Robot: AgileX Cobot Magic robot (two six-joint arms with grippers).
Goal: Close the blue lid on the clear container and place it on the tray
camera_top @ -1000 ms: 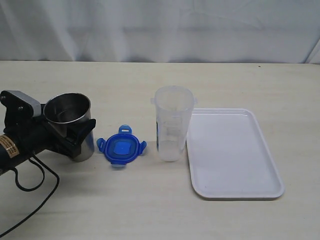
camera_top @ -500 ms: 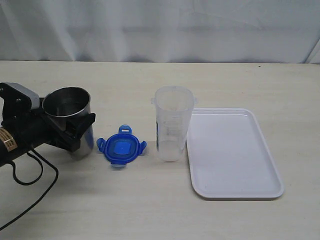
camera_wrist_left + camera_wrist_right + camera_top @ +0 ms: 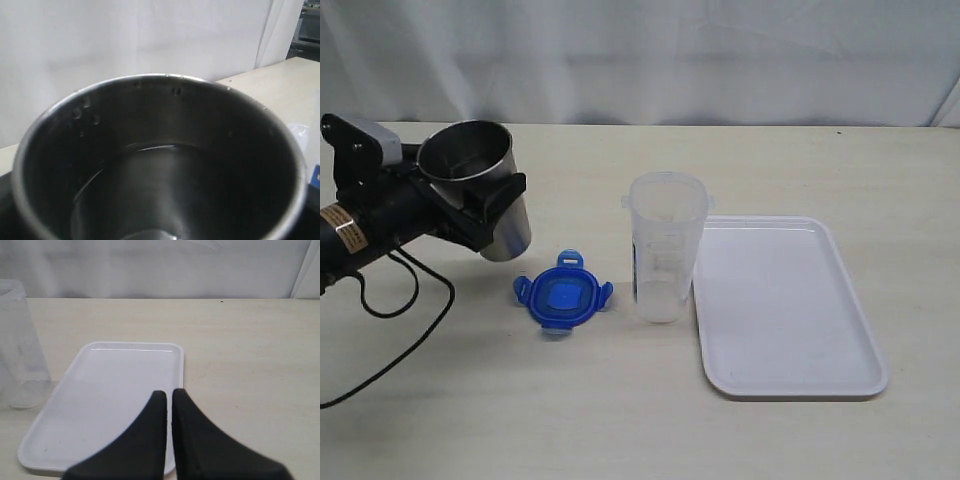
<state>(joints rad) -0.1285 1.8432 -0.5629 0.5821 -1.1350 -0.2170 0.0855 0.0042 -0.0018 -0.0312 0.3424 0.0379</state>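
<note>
Nearest to me, my right gripper (image 3: pixel 169 402) has its fingers pressed together on nothing, hanging over the near end of the tray (image 3: pixel 790 310). The tray lies flat and bare just to the right of the clear container (image 3: pixel 666 245), its left rim almost touching the container's base. The blue lid (image 3: pixel 563 298) lies flat on the table (image 3: pixel 620 420) just to the left of the container, slightly nearer than it, all tabs out. The container stands upright on the table, mouth open, not on the tray.

Farther back and well left of the container, my left gripper (image 3: pixel 492 215) is clamped on a steel cup (image 3: pixel 480 190), tilted and held off the table; there looks to be a little clear liquid in it.

By my reckoning nothing of the task is done: the lid is off and the container is not yet on the tray.

As for writing, a tan sticker (image 3: pixel 342 228) on the left arm and faint marks on the container's wall are too small to read.
</note>
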